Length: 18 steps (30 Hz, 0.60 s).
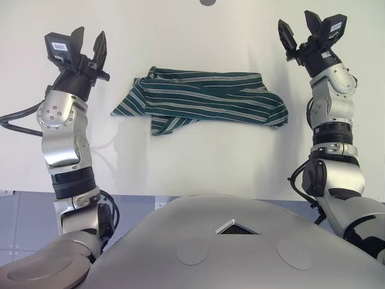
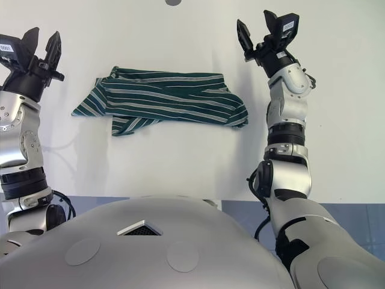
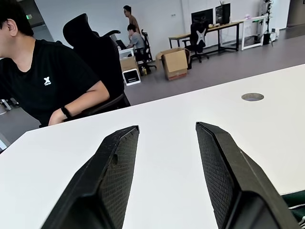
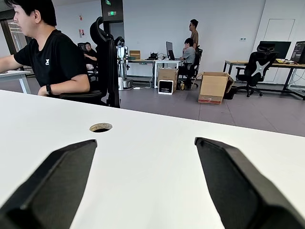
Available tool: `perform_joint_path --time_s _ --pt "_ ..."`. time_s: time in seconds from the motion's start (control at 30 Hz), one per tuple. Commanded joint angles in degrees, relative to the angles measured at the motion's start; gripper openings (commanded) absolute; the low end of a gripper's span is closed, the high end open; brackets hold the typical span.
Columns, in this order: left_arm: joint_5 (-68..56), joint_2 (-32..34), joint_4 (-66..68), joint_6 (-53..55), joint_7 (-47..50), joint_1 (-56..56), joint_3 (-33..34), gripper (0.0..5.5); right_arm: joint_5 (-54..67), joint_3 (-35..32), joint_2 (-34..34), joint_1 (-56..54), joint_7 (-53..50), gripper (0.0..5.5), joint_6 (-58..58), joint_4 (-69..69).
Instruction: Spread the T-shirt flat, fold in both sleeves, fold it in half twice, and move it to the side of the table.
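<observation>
T-shirt [image 1: 204,99], dark green with pale stripes, lies bunched and partly folded over itself near the middle of the white surface [image 1: 198,162]. The left jaws hover above the surface off its left end, spread wide and empty. The right jaws hover off its right end, likewise wide open and holding nothing.

One T-shirt [image 1: 204,99], one table [image 1: 198,162], one round hole [image 3: 252,97] in the tabletop. Two grippers, the left gripper [image 1: 90,33] and the right gripper [image 1: 297,19], with two fingers [image 3: 114,176] each (four in all). Two cardboard boxes on the floor past the table: one open box [image 4: 213,87] and one smaller box [image 4: 167,75].
</observation>
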Motion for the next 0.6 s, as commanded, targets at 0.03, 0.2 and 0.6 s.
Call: perform_joint_path --time_s 0.03,0.2,0.6 --pt "0.04 0.52 -0.74 0.51 -0.33 0.54 -0.48 2.18 0.08 -0.31 -0.97 -0.25 0.03 3.83 -0.13 0.39" --pt "-0.32 0.88 -0.82 0.72 -0.89 1.00 -0.37 2.18 0.28 -0.45 -1.45 -0.31 0.76 3.83 0.32 0.51" --pt "-5.51 8.89 -4.46 8.61 -14.85 8.92 -3.13 2.18 12.50 5.28 -24.09 16.61 34.29 3.65 37.18 -22.97"
